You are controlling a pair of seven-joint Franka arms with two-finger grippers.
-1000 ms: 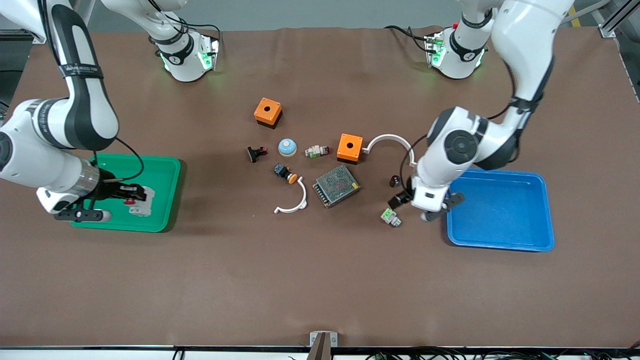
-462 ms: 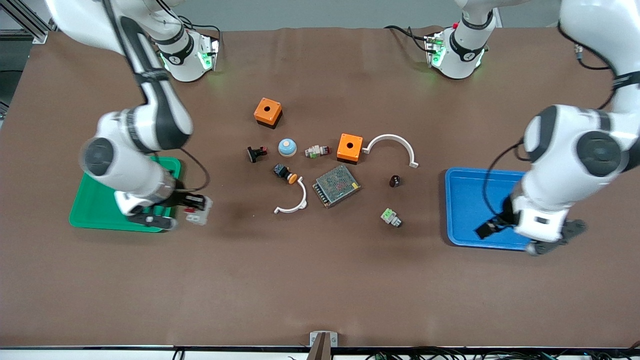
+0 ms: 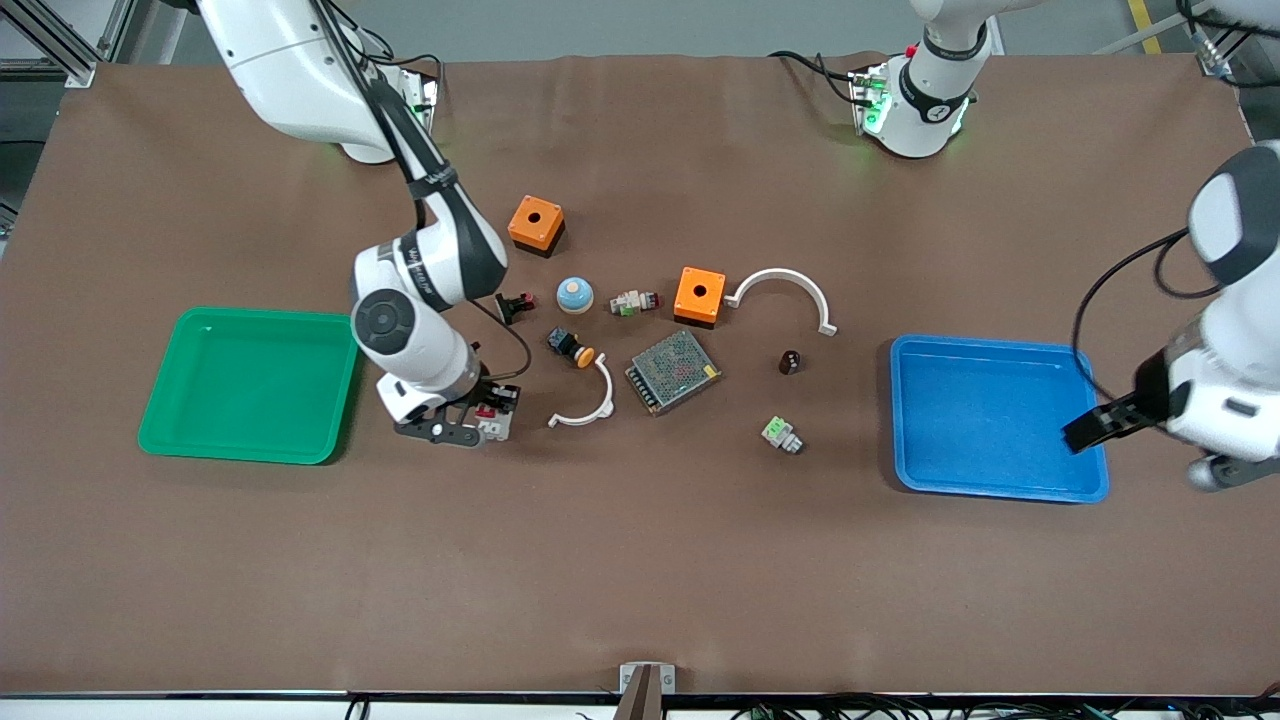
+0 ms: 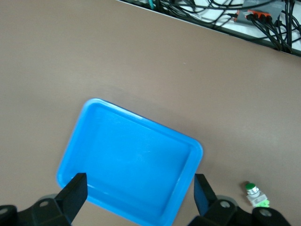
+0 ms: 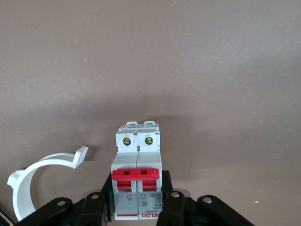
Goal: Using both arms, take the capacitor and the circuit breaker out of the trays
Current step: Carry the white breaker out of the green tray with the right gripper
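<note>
The breaker [image 3: 497,420], a white-grey block with red levers, hangs in my right gripper [image 3: 488,416], low over the table between the green tray [image 3: 250,445] and a white arc clip [image 3: 590,405]. In the right wrist view the fingers [image 5: 171,200] press its sides below the red levers of the breaker [image 5: 138,155]. The capacitor [image 3: 789,362], a tiny dark cylinder, lies on the table between the metal mesh box [image 3: 673,371] and the blue tray [image 3: 1000,488]. My left gripper [image 3: 1150,445] is up over the blue tray's end, open and holding nothing, as the left wrist view shows [image 4: 139,195].
Two orange boxes [image 3: 535,224] [image 3: 699,294], a blue dome [image 3: 574,294], a black push-button with orange cap [image 3: 571,346], a black clip [image 3: 513,306], a second white arc [image 3: 780,285] and a green-faced part [image 3: 781,434] lie mid-table. Both trays hold nothing.
My right gripper carried the breaker from over the green tray out to the table beside the white arc. My left gripper swung from beside the capacitor across the blue tray.
</note>
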